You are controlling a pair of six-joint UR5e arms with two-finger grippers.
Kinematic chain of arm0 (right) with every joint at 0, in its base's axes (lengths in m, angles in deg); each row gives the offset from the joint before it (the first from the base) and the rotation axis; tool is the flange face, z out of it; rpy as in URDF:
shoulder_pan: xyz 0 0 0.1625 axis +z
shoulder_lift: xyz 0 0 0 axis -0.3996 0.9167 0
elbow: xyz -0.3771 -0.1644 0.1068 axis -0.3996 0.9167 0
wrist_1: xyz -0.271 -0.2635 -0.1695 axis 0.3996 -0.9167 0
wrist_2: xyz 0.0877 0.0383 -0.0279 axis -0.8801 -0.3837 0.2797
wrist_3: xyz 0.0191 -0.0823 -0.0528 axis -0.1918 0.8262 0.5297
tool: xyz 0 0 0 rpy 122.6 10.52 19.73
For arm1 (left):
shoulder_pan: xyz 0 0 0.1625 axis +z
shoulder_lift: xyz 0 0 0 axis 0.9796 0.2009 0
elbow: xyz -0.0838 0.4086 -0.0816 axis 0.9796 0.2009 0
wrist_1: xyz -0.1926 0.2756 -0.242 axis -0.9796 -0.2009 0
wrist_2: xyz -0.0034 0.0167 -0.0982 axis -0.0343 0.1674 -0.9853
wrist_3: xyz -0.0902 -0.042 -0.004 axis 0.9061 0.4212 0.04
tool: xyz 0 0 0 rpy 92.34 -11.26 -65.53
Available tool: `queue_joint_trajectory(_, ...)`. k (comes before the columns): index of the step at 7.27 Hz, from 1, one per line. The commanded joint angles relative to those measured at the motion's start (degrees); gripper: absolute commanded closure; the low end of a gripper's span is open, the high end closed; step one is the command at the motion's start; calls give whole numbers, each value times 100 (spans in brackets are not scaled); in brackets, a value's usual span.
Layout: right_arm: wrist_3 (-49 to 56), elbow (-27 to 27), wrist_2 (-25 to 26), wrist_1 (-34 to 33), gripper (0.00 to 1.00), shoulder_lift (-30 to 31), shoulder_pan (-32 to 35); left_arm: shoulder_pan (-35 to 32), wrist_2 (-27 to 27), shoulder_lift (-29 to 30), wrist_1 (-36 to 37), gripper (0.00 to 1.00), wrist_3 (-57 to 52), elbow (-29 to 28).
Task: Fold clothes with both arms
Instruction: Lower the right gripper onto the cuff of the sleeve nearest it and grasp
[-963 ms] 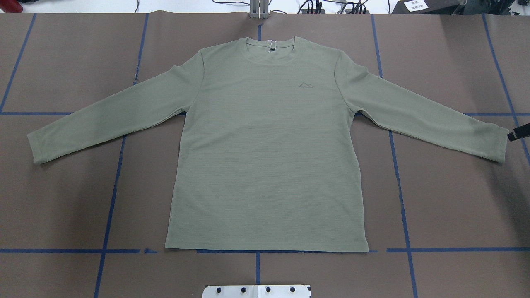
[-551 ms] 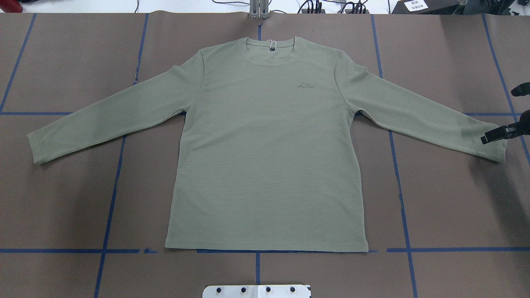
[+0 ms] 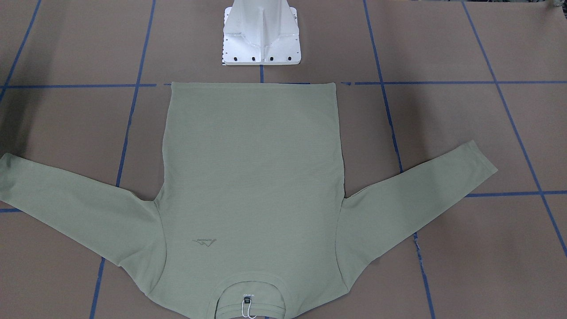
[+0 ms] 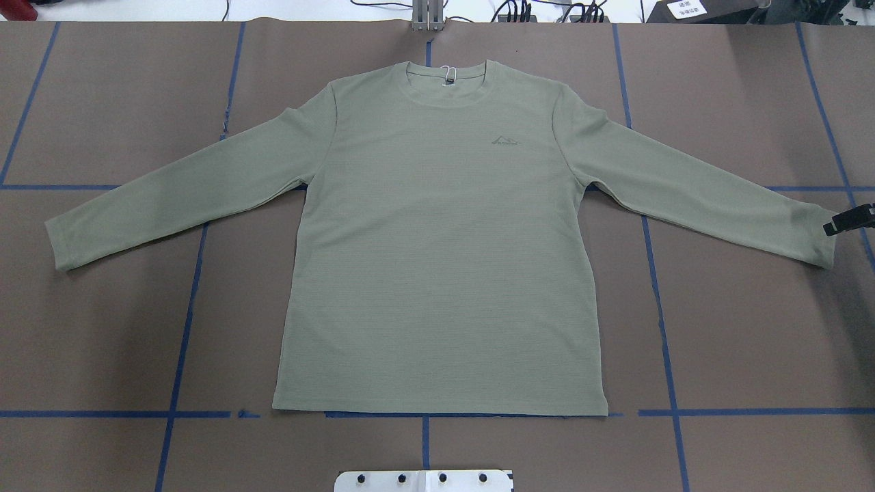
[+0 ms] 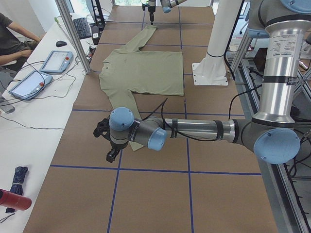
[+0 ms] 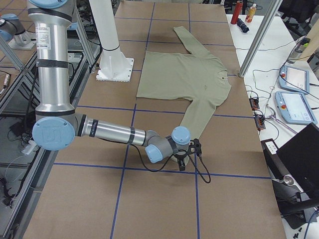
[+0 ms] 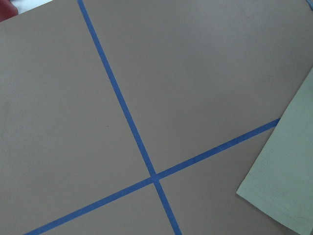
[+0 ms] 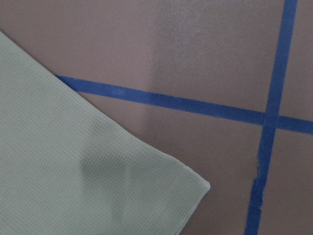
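Note:
The clothes are one sage-green long-sleeved shirt (image 4: 437,260) lying flat and face up, sleeves spread, collar at the far side. My right gripper (image 4: 847,220) shows only as a black tip at the view's right edge, just off the right cuff (image 4: 817,239). I cannot tell whether it is open or shut. In the right side view that gripper (image 6: 189,155) hangs low over the sleeve's end. My left gripper (image 5: 104,144) hovers high out past the left cuff (image 4: 61,239) and shows in the left side view only, so I cannot tell its state. Each wrist view holds a cuff corner (image 7: 279,196) (image 8: 122,161) and no fingers.
The white pedestal base (image 3: 261,44) stands just on the near side of the shirt's hem. Blue tape lines (image 4: 181,342) grid the brown table cover. A side table with control tablets (image 5: 56,60), a seated person (image 5: 9,39) and a red bottle (image 5: 12,199) runs along the far side.
The right gripper's black tip reached in over the right cuff, then drew back toward the view's right edge. The shirt has not moved.

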Motion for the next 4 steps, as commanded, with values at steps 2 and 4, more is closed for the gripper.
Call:
queue_joint_trajectory(2, 18, -5, -50, -117, 0, -137, 56, 0, -12, 0, -1, 0, -16, -16)
queue_joint_trajectory(4, 26, 11, -24, -135, 0, -146, 3, 0, -12, -17, -79, 0, -24, -25)
